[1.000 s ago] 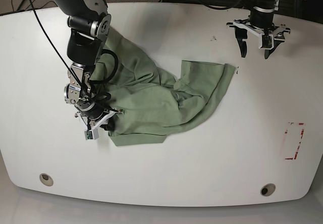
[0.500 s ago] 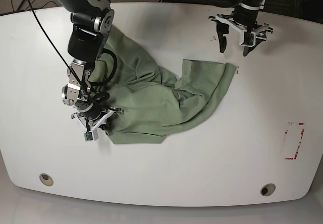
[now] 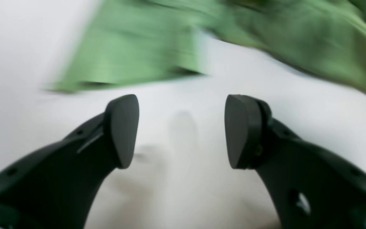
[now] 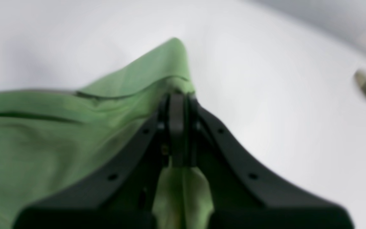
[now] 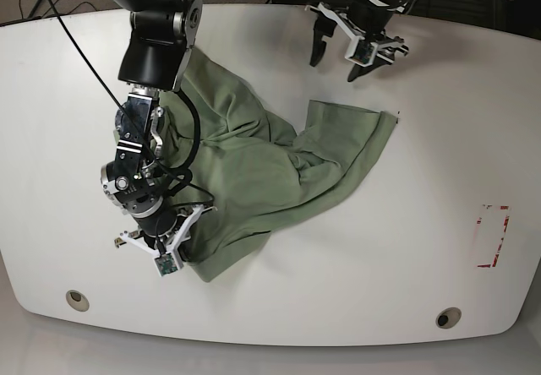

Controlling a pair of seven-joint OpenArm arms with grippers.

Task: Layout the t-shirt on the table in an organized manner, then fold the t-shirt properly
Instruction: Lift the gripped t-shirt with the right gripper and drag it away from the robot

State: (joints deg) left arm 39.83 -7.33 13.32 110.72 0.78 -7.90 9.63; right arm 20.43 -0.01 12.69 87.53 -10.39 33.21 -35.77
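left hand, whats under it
Bare white table lies under the open left hand, with only a faint shadow. The t-shirt lies ahead of it, not beneath. Nothing there is covered.

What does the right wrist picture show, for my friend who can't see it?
The right gripper, shut, pinches an edge of the green t-shirt, and a bit of cloth pokes out behind its black fingers. The shirt spreads to the left over the white table, which has a round hole at the right.
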